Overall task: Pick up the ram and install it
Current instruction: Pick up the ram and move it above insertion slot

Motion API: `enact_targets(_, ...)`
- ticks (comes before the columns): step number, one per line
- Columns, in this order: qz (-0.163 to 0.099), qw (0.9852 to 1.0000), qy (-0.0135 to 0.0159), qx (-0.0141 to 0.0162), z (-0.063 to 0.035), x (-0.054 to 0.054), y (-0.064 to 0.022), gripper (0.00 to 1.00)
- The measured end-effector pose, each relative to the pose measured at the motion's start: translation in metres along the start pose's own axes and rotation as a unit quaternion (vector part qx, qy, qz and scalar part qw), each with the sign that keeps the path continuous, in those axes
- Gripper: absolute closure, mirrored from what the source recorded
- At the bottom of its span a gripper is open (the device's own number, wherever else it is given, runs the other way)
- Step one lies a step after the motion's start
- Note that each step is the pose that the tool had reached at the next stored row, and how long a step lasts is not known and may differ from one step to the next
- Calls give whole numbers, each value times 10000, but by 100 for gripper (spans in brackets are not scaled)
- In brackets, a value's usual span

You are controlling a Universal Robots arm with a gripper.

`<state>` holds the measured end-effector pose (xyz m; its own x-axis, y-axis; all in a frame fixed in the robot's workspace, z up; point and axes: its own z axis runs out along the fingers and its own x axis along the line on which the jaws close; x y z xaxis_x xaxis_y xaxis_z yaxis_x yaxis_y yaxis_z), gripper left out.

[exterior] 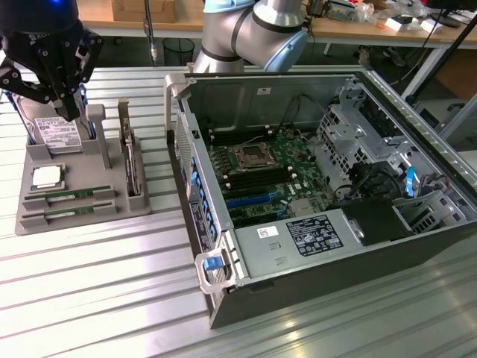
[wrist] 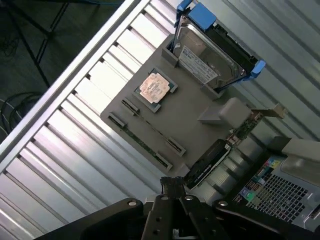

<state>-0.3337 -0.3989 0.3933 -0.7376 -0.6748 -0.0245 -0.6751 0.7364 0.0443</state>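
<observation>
Pinched shut on nothing with the gripper [exterior: 65, 110], up over the gray tray. Can see the ram [exterior: 69, 195] standing on edge in a long slot of the gray tray [exterior: 80, 173], near the silver chip [exterior: 46, 177], not touched.

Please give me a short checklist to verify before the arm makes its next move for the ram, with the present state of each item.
1. The ram lies in the gray holder: ok.
2. The gripper holds nothing: ok.
3. Jaws open for a grasp: not ok, they are shut.
4. Gripper at the ram: not ok, it hangs clear of it.
5. The case is open, with the motherboard exposed: ok.
6. Memory slots free: ok.
</observation>
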Motion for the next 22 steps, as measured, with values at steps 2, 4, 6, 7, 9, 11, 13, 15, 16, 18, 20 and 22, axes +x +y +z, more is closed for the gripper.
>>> enact_targets(2, -293, 9996, 13, -7, 0, 0, 0, 89)
enact_targets(4, -429, 9991, 19, -11, 0, 0, 0, 89)
enact_targets(6, -585, 9983, 26, -14, 0, 0, 0, 89)
enact_targets(7, -635, 9980, 28, -16, 0, 0, 0, 89)
enact_targets(9, -734, 9973, 33, -18, 0, 0, 0, 89)
enact_targets(11, -913, 9958, 40, -22, 0, 0, 0, 89)
enact_targets(13, -1098, 9939, 49, -27, 0, 0, 0, 89)
enact_targets(15, -1202, 9927, 54, -30, 0, 0, 0, 89)
enact_targets(16, -1258, 9920, 56, -31, 0, 0, 0, 89)
enact_targets(18, -1390, 9903, 61, -34, 0, 0, 0, 89)
enact_targets(20, -1595, 9872, 71, -39, 0, 0, 0, 89)
enact_targets(22, -1729, 9849, 77, -42, 0, 0, 0, 89)
